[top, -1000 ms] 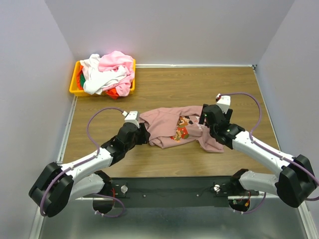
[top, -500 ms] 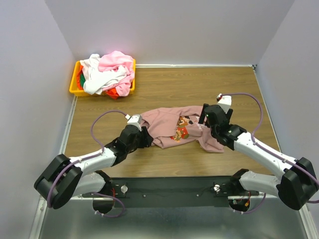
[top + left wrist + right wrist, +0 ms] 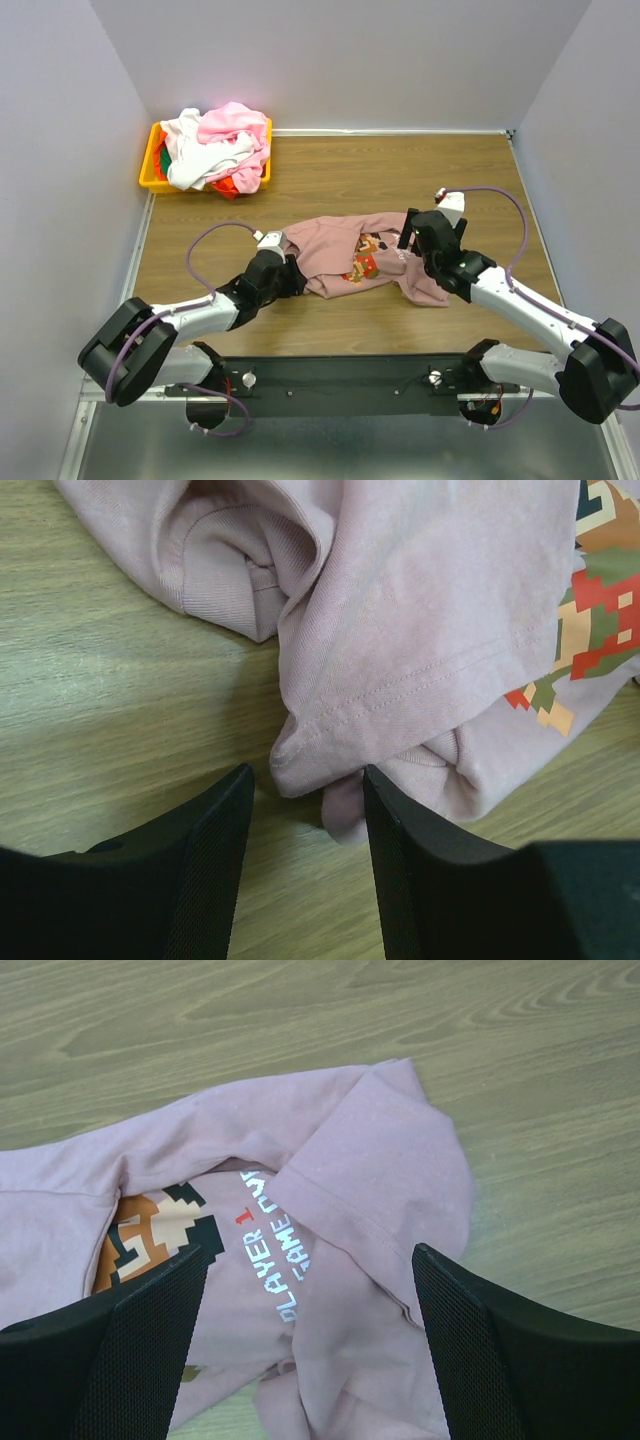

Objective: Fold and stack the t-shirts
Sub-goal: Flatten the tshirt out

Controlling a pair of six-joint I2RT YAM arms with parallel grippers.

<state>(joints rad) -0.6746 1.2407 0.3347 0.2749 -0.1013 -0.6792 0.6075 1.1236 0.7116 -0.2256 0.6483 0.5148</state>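
Yellow plastic first: the bin (image 3: 150, 180) sits in the far left corner of the wooden table (image 3: 400, 170), heaped with crumpled t-shirts (image 3: 215, 145) in white, light pink, red-orange and a little green, and nothing there has shifted over the last second. Coming right, the left arm has swung its elbow and shoulder inward and stretched lower along the table since a second ago. The left gripper (image 3: 305, 780) is now down at the near left edge of the dusty mauve-pink t-shirt (image 3: 335, 255). Its fingers (image 3: 215, 850) stand partly apart on either side of a folded hem corner, the cloth lying in the gap without being pinched. The shirt itself lies rumpled in the middle of the table, bunched just as it was before, with its pixel-art character print (image 3: 590, 630) showing on the chest. Further right, the right gripper (image 3: 305, 1260) hangs over the shirt's right side, above a turned-over sleeve and the white lettering (image 3: 270, 1260) beside the print. Its jaws are spread wide and hold nothing, and that arm has barely moved.
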